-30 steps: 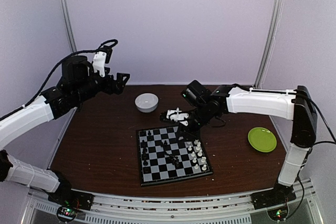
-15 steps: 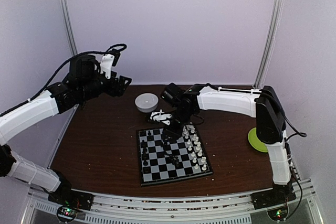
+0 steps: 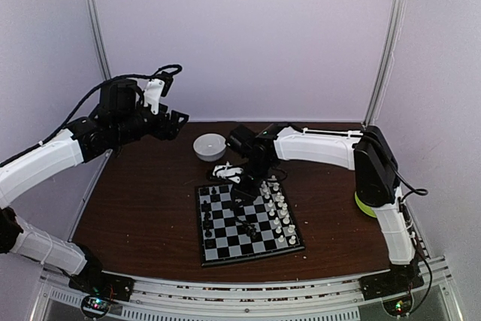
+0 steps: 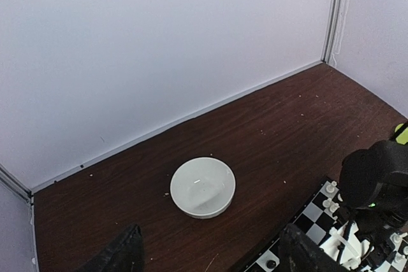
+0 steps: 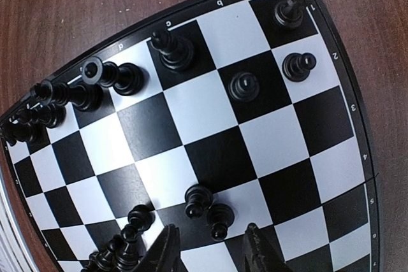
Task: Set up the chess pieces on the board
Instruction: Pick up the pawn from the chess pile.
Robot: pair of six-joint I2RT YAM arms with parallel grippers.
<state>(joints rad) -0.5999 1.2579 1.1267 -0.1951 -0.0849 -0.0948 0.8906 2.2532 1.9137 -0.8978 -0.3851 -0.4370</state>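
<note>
The checkered board [image 3: 225,242] lies at the table's middle front. White chess pieces [image 3: 279,212] stand along its right side. Black chess pieces [image 3: 208,214] stand along its left side, with a few more mid-board [image 3: 248,227]. My right gripper [image 3: 240,183] hangs low over the board's far part. In the right wrist view the right gripper [image 5: 210,250] is open and empty. Two black pawns [image 5: 210,209] stand just ahead of its gap on the board [image 5: 210,113]. My left gripper [image 3: 176,122] is raised at the back left, open and empty [image 4: 210,259].
A white bowl [image 3: 210,146] stands behind the board and also shows in the left wrist view [image 4: 203,186]. A green plate [image 3: 364,206] at the right is partly hidden by the right arm. Crumbs dot the brown table [image 4: 287,125]. Walls enclose the back and sides.
My right arm has swung left from the table's middle right, so the gripper is now over the board's far part. My left arm shifted slightly right.
</note>
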